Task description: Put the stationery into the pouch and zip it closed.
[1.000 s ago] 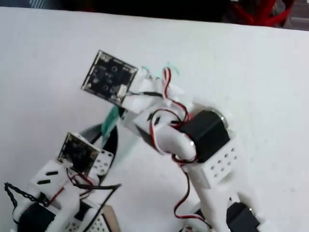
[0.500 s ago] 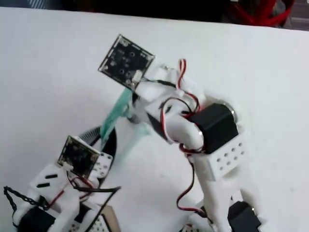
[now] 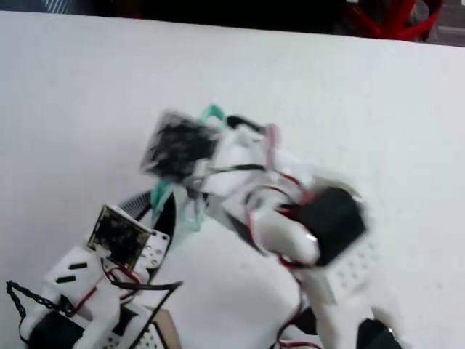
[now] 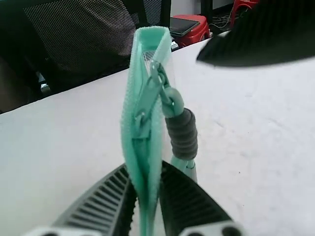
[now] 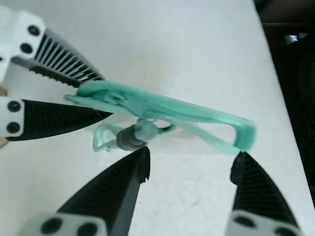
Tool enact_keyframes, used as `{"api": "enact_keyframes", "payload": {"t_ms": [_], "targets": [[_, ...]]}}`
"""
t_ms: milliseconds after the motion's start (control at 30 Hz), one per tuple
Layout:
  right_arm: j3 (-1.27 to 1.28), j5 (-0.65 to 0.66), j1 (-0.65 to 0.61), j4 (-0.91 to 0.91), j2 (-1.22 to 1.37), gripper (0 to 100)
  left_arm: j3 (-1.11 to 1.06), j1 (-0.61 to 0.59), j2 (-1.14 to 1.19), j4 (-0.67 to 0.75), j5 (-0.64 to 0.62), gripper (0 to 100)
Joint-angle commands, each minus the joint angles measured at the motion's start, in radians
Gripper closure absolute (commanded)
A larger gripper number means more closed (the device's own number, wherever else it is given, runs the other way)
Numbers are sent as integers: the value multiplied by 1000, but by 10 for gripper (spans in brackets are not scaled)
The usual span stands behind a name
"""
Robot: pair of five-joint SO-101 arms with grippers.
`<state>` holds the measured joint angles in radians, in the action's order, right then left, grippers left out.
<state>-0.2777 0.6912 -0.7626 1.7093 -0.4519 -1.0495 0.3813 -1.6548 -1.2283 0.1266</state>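
Up close, pouch (image 4: 145, 123) between left jaws

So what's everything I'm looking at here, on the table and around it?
pouch: one, mint green, held on edge over the table, one end clamped.
zip pull: one, grey ribbed grip on a green loop, hanging from the pouch's zip.
table: one, white, under everything.
chair: one, black mesh, beyond the table's far edge.
red object: one, beside the chair, off the table.
left gripper: one, black and grey ribbed fingers, shut on the pouch's end.
right gripper: one, black fingers, open, pointing at the pouch's side near the zip pull.
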Motion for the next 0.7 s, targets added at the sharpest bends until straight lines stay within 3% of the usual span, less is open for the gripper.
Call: {"api": "enact_keyframes", "payload": {"t_ms": [0, 300, 533, 667], "targets": [[9, 52, -79, -10, 33, 759, -21, 10, 1, -5, -9, 976], [11, 52, -105, -76, 94, 765, -21, 10, 1, -5, -9, 976], [11, 52, -105, -61, 41, 984, -21, 10, 1, -5, -9, 976], [17, 52, -105, -61, 25, 981, -21, 10, 1, -5, -9, 976]]}}
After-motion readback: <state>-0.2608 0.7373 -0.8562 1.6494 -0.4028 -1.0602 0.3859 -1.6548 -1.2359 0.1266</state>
